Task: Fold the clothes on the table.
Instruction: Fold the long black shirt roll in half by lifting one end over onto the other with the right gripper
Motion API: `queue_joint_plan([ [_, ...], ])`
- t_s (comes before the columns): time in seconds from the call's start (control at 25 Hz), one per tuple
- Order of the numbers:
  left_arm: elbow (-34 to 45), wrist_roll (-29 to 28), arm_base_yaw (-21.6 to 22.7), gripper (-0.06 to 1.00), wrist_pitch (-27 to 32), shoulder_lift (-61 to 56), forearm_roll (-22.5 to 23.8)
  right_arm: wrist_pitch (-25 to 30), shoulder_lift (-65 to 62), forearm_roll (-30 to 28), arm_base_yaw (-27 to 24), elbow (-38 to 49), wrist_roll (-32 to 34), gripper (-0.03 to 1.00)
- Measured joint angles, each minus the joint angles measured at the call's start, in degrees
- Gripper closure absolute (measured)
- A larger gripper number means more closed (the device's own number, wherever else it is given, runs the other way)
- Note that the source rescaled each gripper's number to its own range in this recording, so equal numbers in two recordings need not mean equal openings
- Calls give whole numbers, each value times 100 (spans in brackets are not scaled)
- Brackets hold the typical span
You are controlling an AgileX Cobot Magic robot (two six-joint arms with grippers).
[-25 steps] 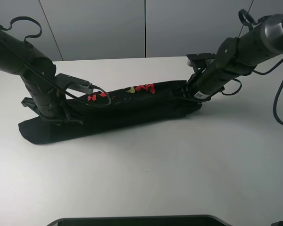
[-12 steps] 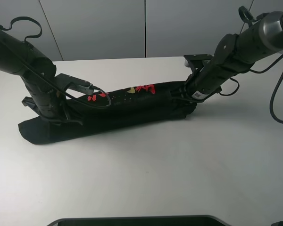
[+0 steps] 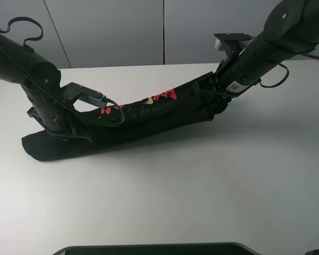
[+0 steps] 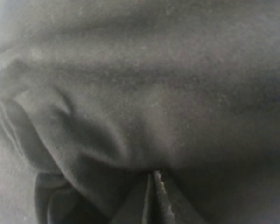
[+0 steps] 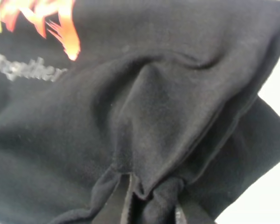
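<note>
**A:** How many garments do you count?
**B:** One, a single black T-shirt [image 3: 149, 119].
**A:** And under it?
**B:** One white surface [image 3: 202, 186].
**A:** Arms?
**B:** Two: a left arm [image 3: 21, 64] and a right arm [image 3: 276, 37]. Each carries one end effector, so two in all: the left end effector [image 4: 155, 196] and the right end effector [image 5: 149, 205].
**A:** Behind them?
**B:** Three grey wall panels [image 3: 106, 32], going by the two seams.
**A:** Prints on the cloth?
**B:** Several red characters [image 3: 165, 96], too small to count, one yellow mark [image 3: 148, 100] and one line of grey lettering [image 5: 25, 70].
**A:** Anything else?
**B:** Two dark objects [image 3: 149, 248], cut off at the near edge.
</note>
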Motion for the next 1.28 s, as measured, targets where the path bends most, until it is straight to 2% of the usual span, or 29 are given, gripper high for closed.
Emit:
queue_joint_plan([
  [0.2,13,1112,-10,94,-482,-226,-1335,119,-106,-330,0,0,174,82],
  [0.36,-265,2244,-10,85,-530,-554,-2319,179,-106,-789,0,0,593,82],
  [0.52,-631,3120,-10,81,-496,-615,-3328,241,-106,-1521,0,0,1310,82],
  [0.68,-856,4244,-10,81,-237,-615,-4462,416,-178,-2497,0,3,2081,82],
  [0.76,-944,4663,-10,78,-92,-651,-4852,512,-313,-2794,0,3,2276,82],
  [0.88,-1117,4915,-10,71,-22,-852,-5015,523,-590,-2813,0,3,2290,82],
  [1.0,-1247,5017,-10,64,-6,-1212,-5026,523,-801,-2591,160,3,1993,82],
  [1.12,-1350,5145,-10,60,-6,-1667,-5026,472,-865,-2298,551,3,1753,82],
  [1.28,-1353,5183,-10,59,-16,-2325,-5026,98,-865,-1811,1201,3,1555,82],
])
